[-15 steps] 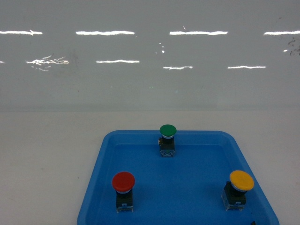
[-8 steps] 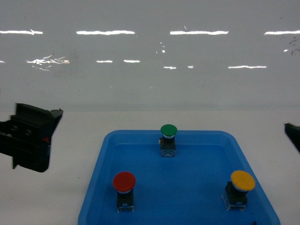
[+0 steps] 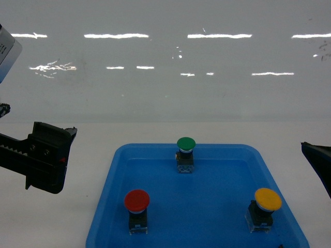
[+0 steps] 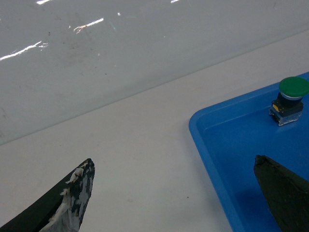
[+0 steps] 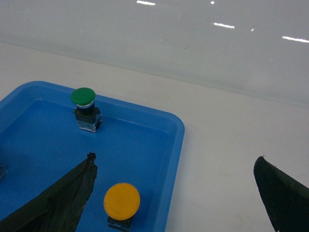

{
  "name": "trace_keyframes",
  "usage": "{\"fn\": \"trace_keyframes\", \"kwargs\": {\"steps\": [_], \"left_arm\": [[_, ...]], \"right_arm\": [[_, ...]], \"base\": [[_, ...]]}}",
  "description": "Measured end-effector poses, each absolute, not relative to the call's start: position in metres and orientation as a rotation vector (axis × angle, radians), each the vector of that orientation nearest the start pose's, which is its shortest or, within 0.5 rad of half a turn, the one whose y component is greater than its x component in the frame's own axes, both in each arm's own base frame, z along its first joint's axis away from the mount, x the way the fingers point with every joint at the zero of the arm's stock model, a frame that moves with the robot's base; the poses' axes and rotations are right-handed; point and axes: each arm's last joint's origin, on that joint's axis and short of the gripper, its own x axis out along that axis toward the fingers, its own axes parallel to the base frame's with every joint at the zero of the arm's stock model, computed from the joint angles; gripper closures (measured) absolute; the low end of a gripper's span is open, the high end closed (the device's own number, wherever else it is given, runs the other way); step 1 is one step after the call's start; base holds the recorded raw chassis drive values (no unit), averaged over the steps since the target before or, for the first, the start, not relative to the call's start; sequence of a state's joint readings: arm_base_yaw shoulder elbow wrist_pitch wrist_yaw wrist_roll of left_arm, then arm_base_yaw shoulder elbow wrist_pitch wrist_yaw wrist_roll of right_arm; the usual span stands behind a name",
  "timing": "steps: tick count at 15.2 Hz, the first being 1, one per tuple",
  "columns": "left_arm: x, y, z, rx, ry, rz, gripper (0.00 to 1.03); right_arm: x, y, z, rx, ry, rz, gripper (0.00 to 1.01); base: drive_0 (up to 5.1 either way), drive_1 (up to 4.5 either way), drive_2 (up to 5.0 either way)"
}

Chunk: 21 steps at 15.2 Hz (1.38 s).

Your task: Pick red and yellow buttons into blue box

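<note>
nearest the robot, the red button (image 3: pixel 136 201) and the yellow button (image 3: pixel 267 200) stand upright on their switch bodies in the front corners of the shallow blue tray (image 3: pixel 106 206), well apart from each other, so each cap can be approached from above without fouling the other. the green button (image 3: pixel 185 144) stands further back near the tray's far wall and is not part of the task.

the left gripper (image 4: pixel 174 193) hangs over the white table (image 3: pixel 57 217) beside the tray's left rim, fingers spread wide and holding nothing. the right gripper (image 5: pixel 176 193) is likewise released, with the yellow button between its spread fingers below, apparently lining up for a descent.

the blue box is not visible in any view. beyond the table is a glossy white wall (image 3: pixel 165 77).
</note>
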<state>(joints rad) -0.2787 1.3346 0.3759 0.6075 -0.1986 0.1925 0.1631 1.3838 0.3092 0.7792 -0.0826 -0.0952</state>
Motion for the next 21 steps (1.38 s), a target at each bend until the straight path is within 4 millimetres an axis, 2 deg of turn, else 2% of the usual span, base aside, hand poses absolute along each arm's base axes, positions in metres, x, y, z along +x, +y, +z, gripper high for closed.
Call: {"fn": "trace_keyframes", "kwargs": {"steps": [4,5,8,11,14,17,21], "left_arm": [[0.231,-0.060,0.161,0.274,0.333,-0.112,0.05],[0.231,-0.060,0.161,0.274,0.333,-0.112,0.05],[0.231,-0.060,0.161,0.274,0.333,-0.112,0.05],[0.231,-0.060,0.161,0.274,0.333,-0.112,0.05],[0.231,-0.060,0.161,0.273,0.333,-0.112,0.05],[0.231,-0.060,0.161,0.274,0.333,-0.112,0.05],[0.231,-0.060,0.161,0.274,0.333,-0.112,0.05]], "right_arm": [[0.233,0.042,0.139,-0.109,0.302,0.283,0.03],[0.253,0.061,0.124,-0.119,0.370,0.384,0.03],[0.288,0.087,0.111,-0.167,0.425,0.495,0.03],[0.309,0.094,0.094,-0.211,0.499,0.502,0.03],[0.315,0.095,0.082,-0.229,0.563,0.536,0.03],[0.314,0.097,0.054,-0.267,0.666,0.565,0.03],[0.315,0.099,0.038,-0.322,0.688,0.581,0.03]], "base": [[0.0,0.00,0.0],[0.0,0.00,0.0],[0.0,0.00,0.0],[0.0,0.00,0.0],[0.0,0.00,0.0],[0.0,0.00,0.0],[0.0,0.00,0.0]]}}
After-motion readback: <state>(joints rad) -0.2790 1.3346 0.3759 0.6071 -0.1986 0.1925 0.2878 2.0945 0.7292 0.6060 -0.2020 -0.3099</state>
